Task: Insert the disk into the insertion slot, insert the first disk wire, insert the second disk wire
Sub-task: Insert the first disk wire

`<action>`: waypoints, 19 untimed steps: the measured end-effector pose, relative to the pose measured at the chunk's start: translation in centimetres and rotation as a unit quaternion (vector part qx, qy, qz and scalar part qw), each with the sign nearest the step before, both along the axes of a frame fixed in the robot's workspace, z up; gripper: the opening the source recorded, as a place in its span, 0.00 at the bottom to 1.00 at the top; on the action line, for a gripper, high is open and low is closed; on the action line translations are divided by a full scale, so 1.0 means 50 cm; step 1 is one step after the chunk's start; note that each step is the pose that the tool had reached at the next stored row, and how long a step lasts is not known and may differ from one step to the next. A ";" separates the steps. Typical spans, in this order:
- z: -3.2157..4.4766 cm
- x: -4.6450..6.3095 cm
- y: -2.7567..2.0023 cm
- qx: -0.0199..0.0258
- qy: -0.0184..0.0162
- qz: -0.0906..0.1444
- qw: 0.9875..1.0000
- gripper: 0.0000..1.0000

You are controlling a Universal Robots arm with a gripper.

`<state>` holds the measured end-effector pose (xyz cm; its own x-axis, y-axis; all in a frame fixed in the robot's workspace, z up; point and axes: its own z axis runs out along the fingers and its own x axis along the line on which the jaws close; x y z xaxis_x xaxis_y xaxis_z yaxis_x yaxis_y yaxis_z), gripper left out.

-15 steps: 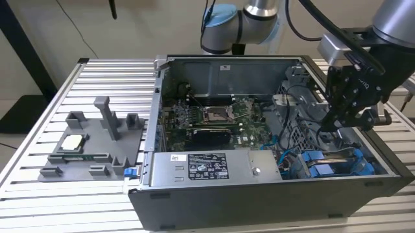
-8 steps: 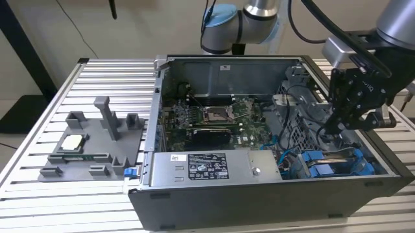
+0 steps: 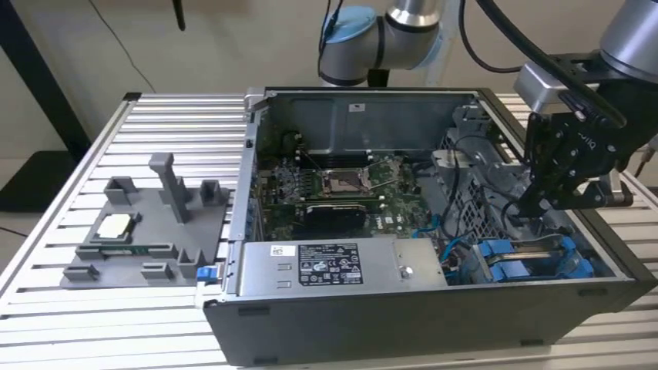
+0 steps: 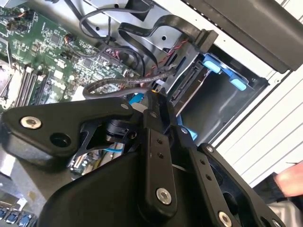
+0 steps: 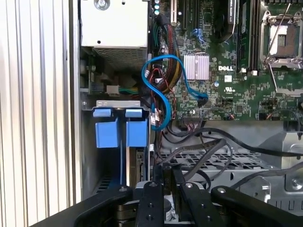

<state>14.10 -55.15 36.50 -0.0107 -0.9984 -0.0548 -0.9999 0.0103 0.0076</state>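
Observation:
The disk [image 4: 188, 89] sits in the insertion slot [image 4: 222, 101], the grey drive cage at the case's front corner, with its connector edge facing the case interior. Its blue carrier tabs [image 5: 107, 133] stick out of the cage, and the blue carrier [image 3: 519, 258] also shows at the exterior view's right. My gripper [image 3: 529, 206] hangs just above that cage. In both wrist views the gripper [image 4: 158, 97] [image 5: 169, 174] has its fingers close together on the end of a dark disk wire [image 4: 123, 84], a short way from the disk's connector edge. The same wire [image 5: 208, 149] trails away from the cage.
The open computer case [image 3: 308, 100] lies on a slatted aluminium table [image 3: 175, 131]. Inside are the motherboard [image 3: 340, 189], a power supply [image 3: 329, 266] and a looped blue cable [image 5: 158, 90]. A flat black cable connector [image 4: 203, 38] hangs near the disk. A grey fixture tray [image 3: 144, 231] stands at the exterior view's left.

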 end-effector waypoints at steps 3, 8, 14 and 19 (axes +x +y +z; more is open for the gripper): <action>-0.003 0.002 -0.0012 -0.002 0.000 0.000 1.000 0.19; -0.006 0.011 -0.0048 -0.005 0.000 0.000 1.000 0.19; -0.010 0.018 -0.0091 -0.025 0.000 0.000 1.000 0.19; -0.018 0.029 -0.0094 -0.037 0.000 0.000 0.999 0.19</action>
